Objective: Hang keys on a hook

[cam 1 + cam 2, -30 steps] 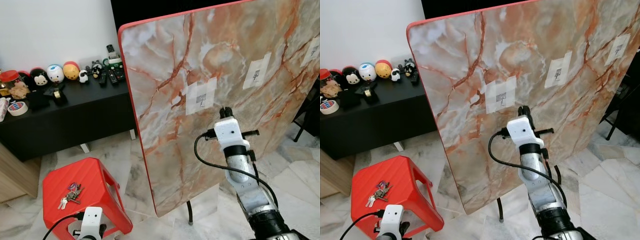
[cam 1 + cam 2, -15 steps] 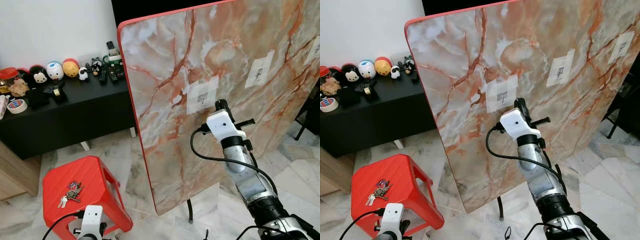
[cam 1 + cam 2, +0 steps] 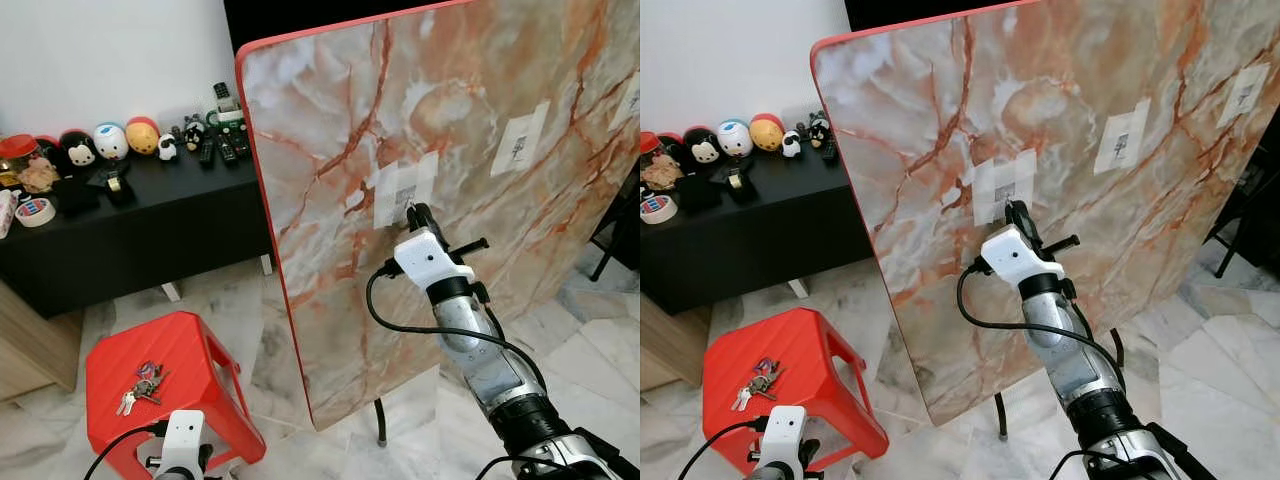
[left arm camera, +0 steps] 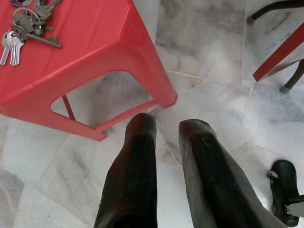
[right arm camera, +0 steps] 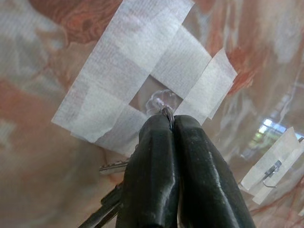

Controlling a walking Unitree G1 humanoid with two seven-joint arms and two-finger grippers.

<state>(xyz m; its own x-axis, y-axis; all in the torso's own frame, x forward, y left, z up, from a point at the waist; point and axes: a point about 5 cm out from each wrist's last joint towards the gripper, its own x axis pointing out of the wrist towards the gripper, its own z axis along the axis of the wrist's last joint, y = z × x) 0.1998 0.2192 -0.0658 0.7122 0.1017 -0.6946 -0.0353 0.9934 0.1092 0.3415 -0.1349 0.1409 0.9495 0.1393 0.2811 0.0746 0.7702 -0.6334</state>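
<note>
My right gripper (image 3: 413,214) is raised against the upright marble board (image 3: 330,250), its tips at the taped hook (image 3: 403,190). In the right wrist view the gripper (image 5: 167,119) is shut on a metal key ring (image 5: 167,112) that touches the clear hook (image 5: 160,99) inside the white tape cross. Keys (image 5: 111,166) hang beside the fingers. A second bunch of keys (image 3: 140,388) lies on the red stool (image 3: 195,350), also seen as keys (image 4: 23,31) from the left wrist. My left gripper (image 4: 166,128) hangs low beside the stool, fingers apart and holding nothing.
Another taped hook (image 3: 518,140) sits further right on the board, with a third at the edge (image 3: 630,100). A black sideboard (image 3: 150,230) with toys and remotes stands at the back left. The board's dark leg (image 3: 380,425) stands on marble floor.
My right gripper has moved left and slightly up along the board, from below right of the taped hook to right at it. The left arm has stayed put.
</note>
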